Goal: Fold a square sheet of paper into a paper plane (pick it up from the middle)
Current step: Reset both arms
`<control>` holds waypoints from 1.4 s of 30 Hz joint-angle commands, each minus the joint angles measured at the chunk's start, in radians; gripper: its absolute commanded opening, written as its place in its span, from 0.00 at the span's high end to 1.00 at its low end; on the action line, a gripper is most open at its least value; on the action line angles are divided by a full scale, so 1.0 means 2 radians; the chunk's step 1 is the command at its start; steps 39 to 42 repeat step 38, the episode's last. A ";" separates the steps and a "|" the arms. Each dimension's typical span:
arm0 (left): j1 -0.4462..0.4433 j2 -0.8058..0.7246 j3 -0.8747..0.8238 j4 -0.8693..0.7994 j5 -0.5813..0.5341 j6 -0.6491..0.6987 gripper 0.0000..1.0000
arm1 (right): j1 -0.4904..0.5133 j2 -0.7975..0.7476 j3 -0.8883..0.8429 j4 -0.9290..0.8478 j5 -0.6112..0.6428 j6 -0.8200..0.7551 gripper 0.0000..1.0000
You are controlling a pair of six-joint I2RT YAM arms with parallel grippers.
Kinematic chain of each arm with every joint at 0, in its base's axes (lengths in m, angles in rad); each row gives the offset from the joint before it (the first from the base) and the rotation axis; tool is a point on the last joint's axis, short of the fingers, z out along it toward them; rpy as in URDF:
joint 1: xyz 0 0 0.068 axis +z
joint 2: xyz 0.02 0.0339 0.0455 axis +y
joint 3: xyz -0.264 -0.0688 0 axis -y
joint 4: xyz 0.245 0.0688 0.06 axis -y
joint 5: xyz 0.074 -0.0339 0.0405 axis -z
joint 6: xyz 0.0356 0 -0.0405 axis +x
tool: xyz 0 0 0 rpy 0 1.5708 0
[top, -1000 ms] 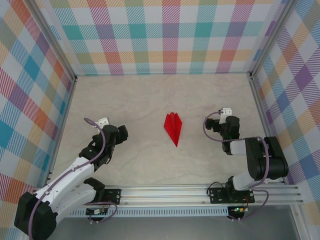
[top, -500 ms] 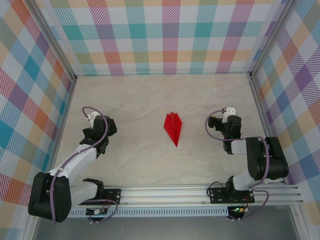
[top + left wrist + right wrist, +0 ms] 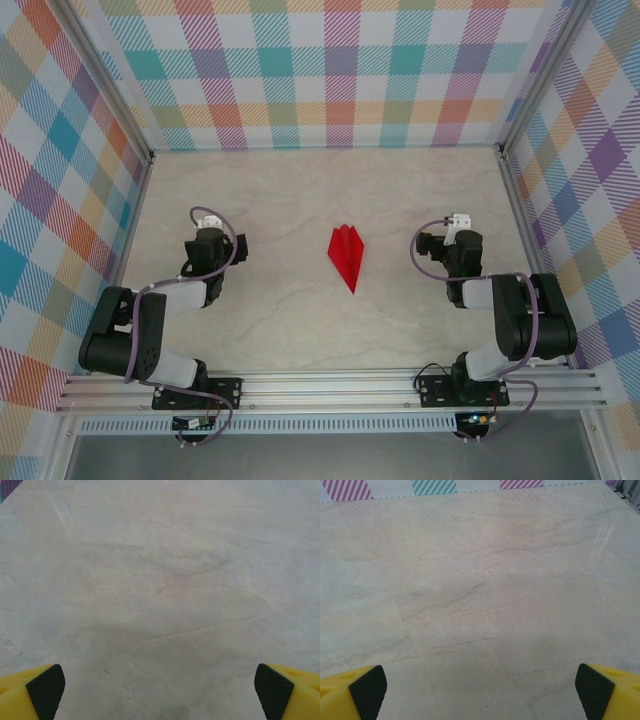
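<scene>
The paper plane (image 3: 346,257) lies alone on the table (image 3: 290,190), and everything else is placed from it. It is a slim dart whose long axis runs from far to near. Its sharp nose points toward the arms' bases and leans a little right, and its wider tail faces the back wall.

The left gripper (image 3: 159,697) sits well to the plane's left and the right gripper (image 3: 480,697) well to its right. Both are roughly level with the plane and apart from it. Each wrist view has only bare table ahead of its gripper, so the plane lies off to the side of both rather than in front. From above the right gripper looks somewhat nearer to the plane, though the cables and housings blur where its fingertips end.

Both grippers stand spread wide with nothing between their black pads (image 3: 46,690).

By count there is one paper plane, two arms and two grippers. The sheet appears fully folded, so the task looks finished. Any further grasp would mean swinging inward across the plane's long axis.
</scene>
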 commanded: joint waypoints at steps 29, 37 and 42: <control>0.040 0.066 -0.025 0.150 0.088 0.019 0.00 | -0.001 0.001 0.012 0.005 -0.008 0.004 0.00; 0.040 0.066 -0.024 0.150 0.088 0.018 0.00 | -0.001 0.001 0.012 0.004 -0.008 0.004 0.00; 0.040 0.066 -0.024 0.150 0.088 0.018 0.00 | -0.002 0.001 0.012 0.004 -0.008 0.004 0.00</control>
